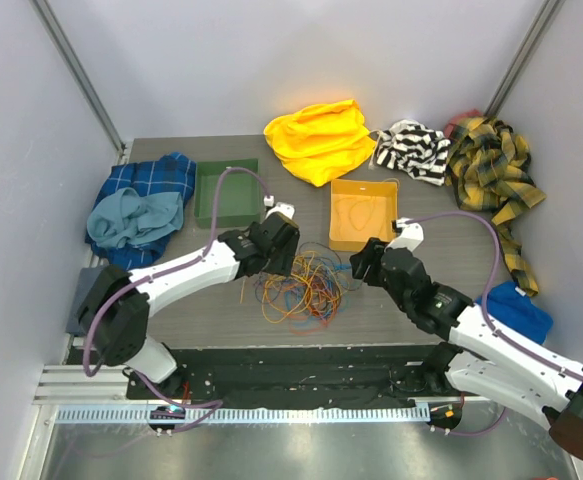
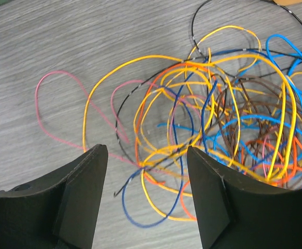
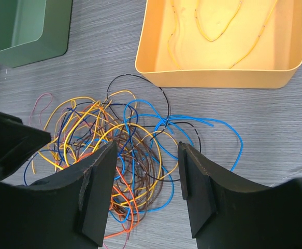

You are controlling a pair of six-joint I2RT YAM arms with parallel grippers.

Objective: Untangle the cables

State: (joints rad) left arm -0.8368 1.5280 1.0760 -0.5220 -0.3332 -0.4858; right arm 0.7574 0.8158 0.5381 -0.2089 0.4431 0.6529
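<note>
The cables (image 1: 301, 285) lie in a tangled heap of orange, yellow, blue, brown, pink and dark wires on the grey table between the two arms. My left gripper (image 1: 274, 245) hovers over the heap's left part, open, with nothing between its jaws. In the left wrist view the cables (image 2: 213, 129) spread ahead of the left gripper (image 2: 146, 155). My right gripper (image 1: 363, 262) is open and empty at the heap's right edge. In the right wrist view the cables (image 3: 125, 145) lie below the right gripper (image 3: 146, 155). A few yellow cables (image 3: 213, 21) lie in the orange tray.
An orange tray (image 1: 336, 215) stands just behind the heap, a green bin (image 1: 201, 195) to its left. Clothes lie along the back: blue plaid (image 1: 141, 195), yellow (image 1: 321, 140), striped (image 1: 411, 150), yellow plaid (image 1: 491, 165). A blue cloth (image 1: 516, 310) lies right.
</note>
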